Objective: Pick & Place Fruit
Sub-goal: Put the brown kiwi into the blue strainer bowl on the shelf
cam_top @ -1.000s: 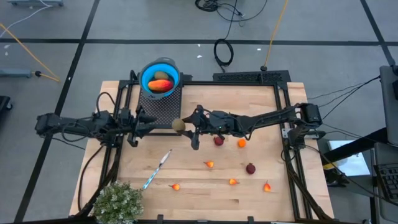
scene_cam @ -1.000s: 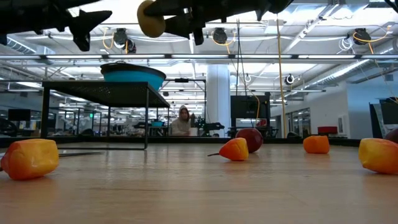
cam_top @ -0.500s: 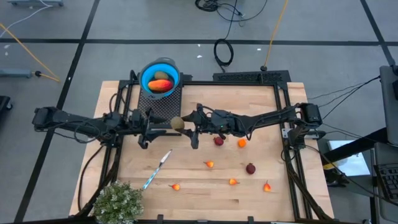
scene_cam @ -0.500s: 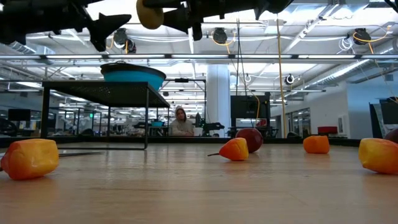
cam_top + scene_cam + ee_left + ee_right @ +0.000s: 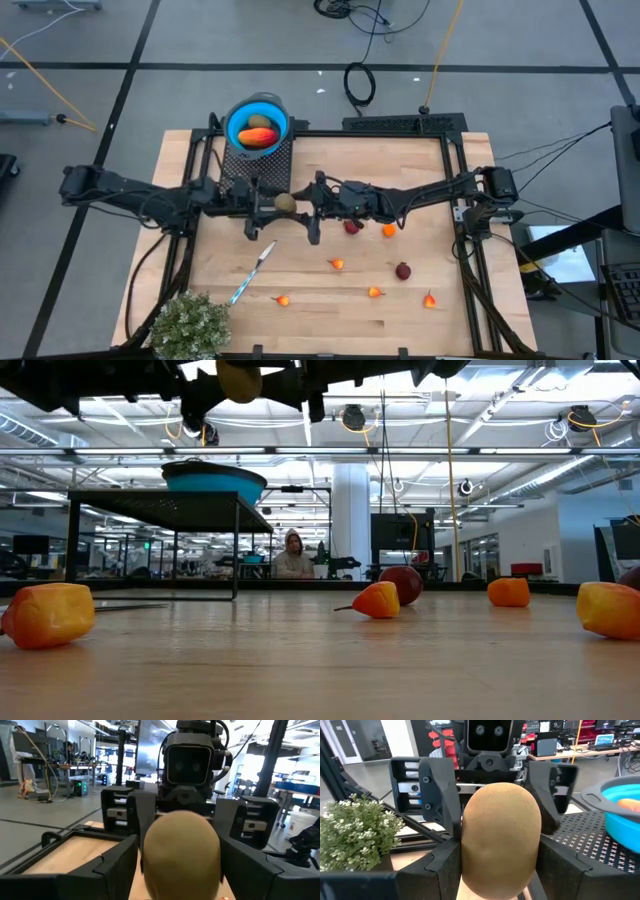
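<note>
While carried in the air, not resting on anything: one olive-brown kiwi, oval, matte. Located above the table, nearer the edge that carries the mesh stand than the opposite edge, just off that stand's front.

Held by: right gripper, jaws pinching the kiwi across its sides. Right arm stretched high and nearly straight from the right edge toward the middle of the table.

Met by: left gripper, jaws spread, one finger on either side of the kiwi, facing the right gripper head-on. Contact with the fruit not discernible. Left arm reaching in level from the left edge, wrist in line with the forearm.

Step judged in hand: hand-over from right to left. Advised: push the left fingers far enough to straddle the widest part, close squarely on the sides left free by the right fingers, confirm a firm hold, only then release with the right. Round, smooth body likely to squirt out under an off-centre pinch.

Likely destination: blue bowl on the stand, already holding a few fruits.

Remaining on the table: dark red ball, orange piece, other small bits toward the opposite edge.
</note>
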